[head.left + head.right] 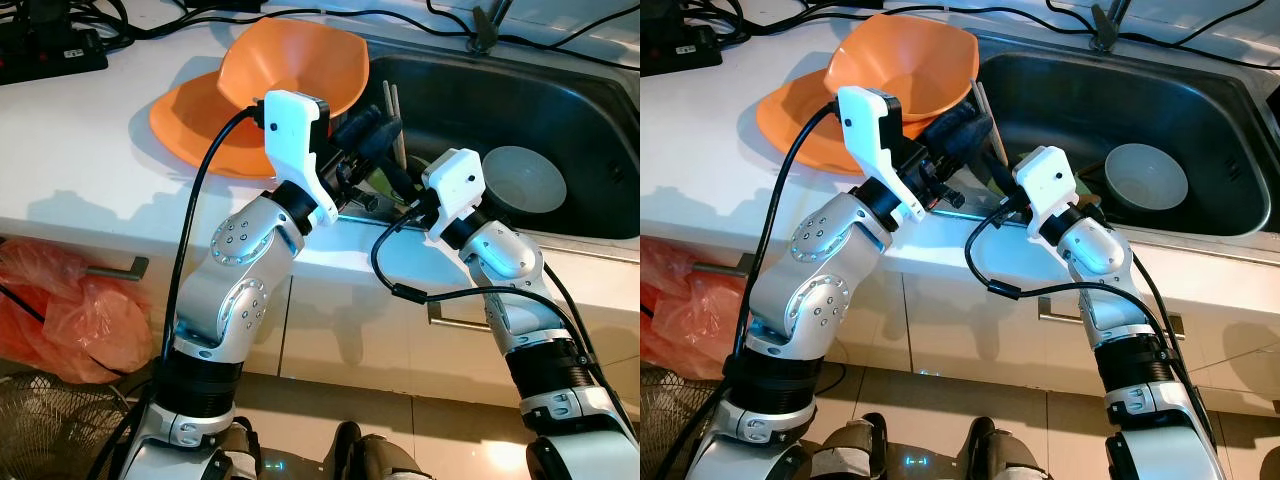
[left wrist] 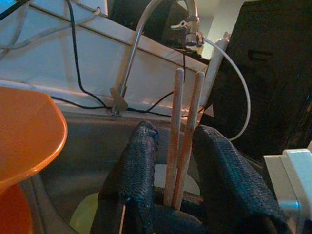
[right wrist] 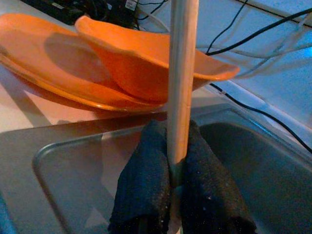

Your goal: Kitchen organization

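Steel sink (image 1: 600,215) lies under both grippers. Left gripper (image 2: 173,161), fingers apart, brackets the chopsticks (image 2: 184,131); right gripper (image 3: 175,168) pinches them. Probably a handover; next, the right gripper takes them away.

Two head cameras look forward and down from above at a white counter (image 1: 90,170) and steel sink (image 1: 560,100), sharing nearly the same scene (the right eye sits slightly offset). The left wrist camera looks closely along its fingers (image 2: 141,170), across the sink toward the faucet (image 2: 146,29). The right wrist camera, equally close, faces the orange bowl (image 3: 146,63) on the counter beyond the sink's edge.
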Available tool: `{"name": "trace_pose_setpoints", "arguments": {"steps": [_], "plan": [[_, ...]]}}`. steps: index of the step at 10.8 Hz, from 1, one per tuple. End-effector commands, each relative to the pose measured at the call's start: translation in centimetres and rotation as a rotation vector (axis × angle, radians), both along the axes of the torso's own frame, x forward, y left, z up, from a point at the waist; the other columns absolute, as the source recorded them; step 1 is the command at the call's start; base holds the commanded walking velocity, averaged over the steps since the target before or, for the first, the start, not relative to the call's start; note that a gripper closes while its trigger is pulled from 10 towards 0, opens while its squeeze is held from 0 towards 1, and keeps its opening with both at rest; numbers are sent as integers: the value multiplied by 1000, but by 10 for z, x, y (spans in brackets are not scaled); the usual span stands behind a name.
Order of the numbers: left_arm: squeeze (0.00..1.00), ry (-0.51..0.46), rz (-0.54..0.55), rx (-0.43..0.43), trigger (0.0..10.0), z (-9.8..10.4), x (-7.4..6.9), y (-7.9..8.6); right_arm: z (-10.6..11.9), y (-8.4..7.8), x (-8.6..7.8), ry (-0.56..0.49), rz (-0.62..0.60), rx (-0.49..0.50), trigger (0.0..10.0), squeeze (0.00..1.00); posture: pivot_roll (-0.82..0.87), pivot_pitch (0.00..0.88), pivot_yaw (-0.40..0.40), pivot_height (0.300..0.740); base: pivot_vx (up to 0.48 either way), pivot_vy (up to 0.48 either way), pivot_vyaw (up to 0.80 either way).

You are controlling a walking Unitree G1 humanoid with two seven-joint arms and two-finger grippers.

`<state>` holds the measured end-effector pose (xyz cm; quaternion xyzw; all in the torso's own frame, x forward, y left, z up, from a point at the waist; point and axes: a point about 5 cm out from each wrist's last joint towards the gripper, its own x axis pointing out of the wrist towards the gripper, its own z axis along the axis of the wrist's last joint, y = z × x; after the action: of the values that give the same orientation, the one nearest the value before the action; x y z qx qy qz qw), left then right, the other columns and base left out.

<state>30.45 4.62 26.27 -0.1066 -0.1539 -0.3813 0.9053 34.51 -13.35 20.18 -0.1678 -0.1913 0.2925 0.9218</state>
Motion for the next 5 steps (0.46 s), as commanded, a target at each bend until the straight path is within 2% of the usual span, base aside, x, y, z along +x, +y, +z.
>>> {"name": "trace_pose_setpoints", "arguments": {"steps": [1, 5], "plan": [[0, -31, -24, -2, 10000, 4, -6, -5, 3, -9, 2, -17, -35, 7, 0, 0, 209, 194, -89, 740, 0, 0, 0], [0, -29, -38, -2, 10000, 1, -8, -6, 9, -21, 12, -34, -140, 12, 0, 0, 207, 194, -92, 740, 0, 0, 0]]}}
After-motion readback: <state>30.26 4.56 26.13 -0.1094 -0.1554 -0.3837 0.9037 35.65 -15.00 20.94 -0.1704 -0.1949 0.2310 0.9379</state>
